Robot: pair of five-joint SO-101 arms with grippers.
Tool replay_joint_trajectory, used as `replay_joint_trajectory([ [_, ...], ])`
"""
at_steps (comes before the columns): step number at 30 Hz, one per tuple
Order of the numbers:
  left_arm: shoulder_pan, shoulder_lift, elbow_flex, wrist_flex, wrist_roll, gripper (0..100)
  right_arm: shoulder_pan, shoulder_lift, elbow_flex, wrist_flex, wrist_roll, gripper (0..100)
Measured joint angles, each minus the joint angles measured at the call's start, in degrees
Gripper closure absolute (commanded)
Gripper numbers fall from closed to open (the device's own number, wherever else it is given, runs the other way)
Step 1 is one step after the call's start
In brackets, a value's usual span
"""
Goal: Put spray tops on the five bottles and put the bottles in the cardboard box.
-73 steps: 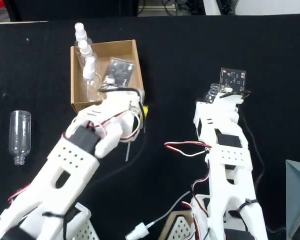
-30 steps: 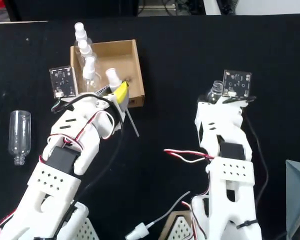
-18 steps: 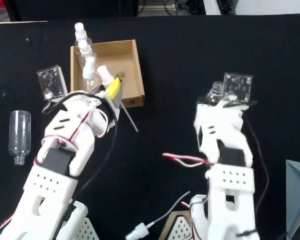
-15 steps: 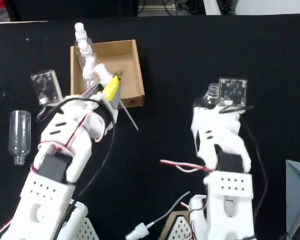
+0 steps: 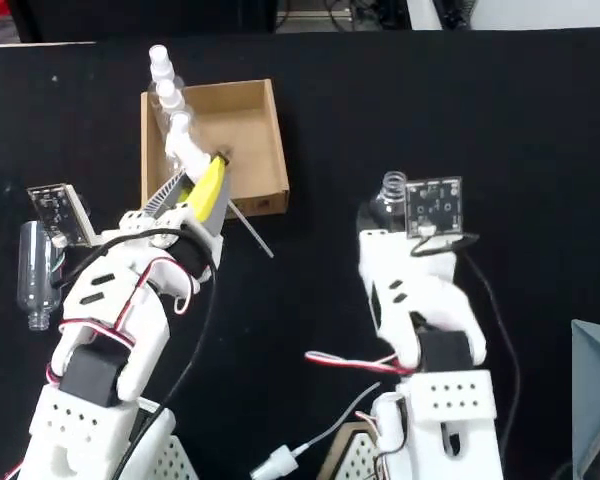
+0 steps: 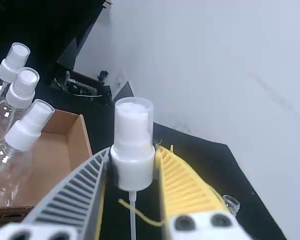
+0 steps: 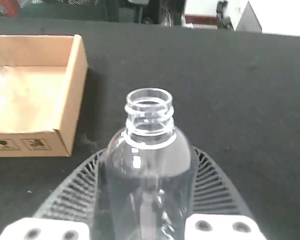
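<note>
Far left on the black table (image 5: 400,90), an uncapped clear bottle (image 5: 35,275) lies on its side. Its neck points toward the arm bases, and it is partly hidden behind the left arm's board.

Next, the left gripper (image 6: 132,151) sits over the near-left part of the cardboard box (image 5: 260,130) in the high view. It has one grey finger and one yellow, and they pinch a spray top (image 6: 133,122) by its collar. The top is white, roughly upright, with a clear cap over the nozzle. Its thin dip tube (image 5: 250,228) hangs out below, slanting past the box's front wall.

The box is brown, shallow and open. Three capped bottles (image 6: 20,95), clear with white spray heads, line its left wall, and the farthest head pokes past the far rim.

At bottom centre a loose spray top (image 5: 277,464) lies on the table between the arm bases, with its tube trailing to the right.

Right of the box and well apart from it, the right gripper (image 7: 149,156) has its fingers clamped on the shoulder of an open bottle (image 7: 149,117). The bottle is clear plastic with a bare threaded neck and its mouth up. Cannot tell whether it touches the table.

A grey object (image 5: 595,390) sits at the far right edge.
</note>
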Motion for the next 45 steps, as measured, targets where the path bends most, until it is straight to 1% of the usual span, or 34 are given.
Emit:
replay_joint_trajectory([
  [2,-1.3,-0.1,0.0,0.0,1.9,97,-1.4,-3.0,1.8,0.1,0.0,88.2],
  [5,-4.7,-0.3,0.0,0.0,7.0,97,-3.8,-8.6,4.7,0.1,0.0,88.2],
  [8,-7.2,-0.3,0.0,0.0,9.8,97,-6.8,-14.9,8.2,0.1,0.0,88.2],
  [10,-7.6,-0.3,0.0,0.0,10.8,97,-8.4,-19.1,10.2,0.1,0.6,88.2],
  [14,-8.2,-0.3,0.0,0.0,13.4,97,-11.8,-26.2,14.3,0.1,4.7,88.2],
  [17,-8.2,-0.3,0.0,0.0,16.1,97,-13.2,-29.8,16.6,0.1,5.6,88.2],
  [24,-8.2,-0.3,0.0,0.0,22.0,97,-14.0,-30.3,18.9,0.1,6.0,88.2],
  [28,-8.2,-0.3,0.0,0.0,23.7,97,-14.6,-30.3,20.3,0.1,9.5,88.2],
  [31,-8.2,-0.3,0.0,0.0,25.1,97,-18.3,-30.3,20.7,0.1,12.4,88.2],
  [33,-8.2,-0.3,0.0,0.0,26.1,97,-19.3,-30.3,20.7,0.4,13.2,88.2],
  [45,-8.2,-0.3,0.0,0.0,26.6,97,-20.2,-30.3,20.7,1.1,13.9,88.2],
])
